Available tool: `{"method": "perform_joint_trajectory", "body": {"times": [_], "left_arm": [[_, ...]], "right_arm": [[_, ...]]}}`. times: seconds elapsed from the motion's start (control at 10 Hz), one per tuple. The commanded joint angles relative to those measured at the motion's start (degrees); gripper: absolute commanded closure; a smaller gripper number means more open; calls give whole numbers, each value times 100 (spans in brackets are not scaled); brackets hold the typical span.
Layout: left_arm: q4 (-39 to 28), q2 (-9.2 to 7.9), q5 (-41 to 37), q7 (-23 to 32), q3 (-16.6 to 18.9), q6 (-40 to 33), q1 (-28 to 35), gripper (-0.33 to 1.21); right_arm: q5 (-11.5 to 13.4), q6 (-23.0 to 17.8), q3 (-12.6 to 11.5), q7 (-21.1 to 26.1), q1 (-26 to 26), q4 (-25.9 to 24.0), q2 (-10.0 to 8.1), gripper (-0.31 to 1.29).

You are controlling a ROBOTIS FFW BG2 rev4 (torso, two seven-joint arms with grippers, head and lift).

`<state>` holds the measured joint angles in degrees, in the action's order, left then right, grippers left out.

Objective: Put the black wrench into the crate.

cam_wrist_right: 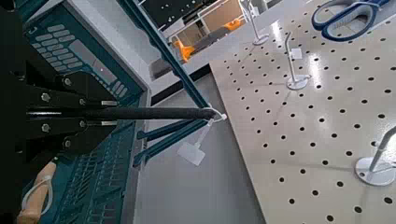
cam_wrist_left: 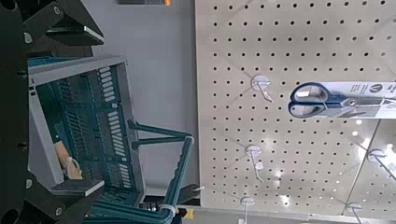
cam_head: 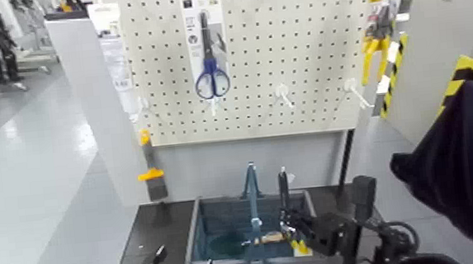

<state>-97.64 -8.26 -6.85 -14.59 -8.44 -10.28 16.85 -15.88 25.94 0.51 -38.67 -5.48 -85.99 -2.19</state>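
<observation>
Black wrench held upright over the blue-grey crate.
At left, the left claw [cam_head: 184, 263] stands wide and empty by the crate's near corner; then blue-handled metal scissors [cam_head: 211, 71] on pale perforated pegboard [cam_head: 308, 69], the slotted plastic crate [cam_head: 195, 237] with its hoop handle [cam_head: 253, 192] on the dark counter [cam_head: 154, 233], and the slim, smooth-handled black wrench [cam_head: 284, 187], white-tagged, clamped in the right claw [cam_head: 288, 218].

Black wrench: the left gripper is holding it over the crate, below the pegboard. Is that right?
Wrong gripper: the right wrist view shows the right gripper holding the black wrench. The rest stands.
</observation>
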Motion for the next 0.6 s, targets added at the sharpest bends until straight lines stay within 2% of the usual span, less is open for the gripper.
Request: {"method": "perform_joint_trajectory", "body": {"times": [0.1,0.2,0.4,0.5,0.6], "left_arm": [[0,0,0,-9,0,0,3,21],[0,0,0,-9,0,0,3,21],[0,0,0,-9,0,0,3,21],[0,-9,0,-9,0,-9,3,21],[0,-9,0,-9,0,-9,3,21]], "right_arm": [[32,25,2,0,4,47,8,110],[15,122,-25,17,4,38,8,109],[-64,298,-42,17,-5,47,8,28],[-64,289,-51,17,-5,38,8,10],[-82,263,-51,8,-5,38,8,9]]}}
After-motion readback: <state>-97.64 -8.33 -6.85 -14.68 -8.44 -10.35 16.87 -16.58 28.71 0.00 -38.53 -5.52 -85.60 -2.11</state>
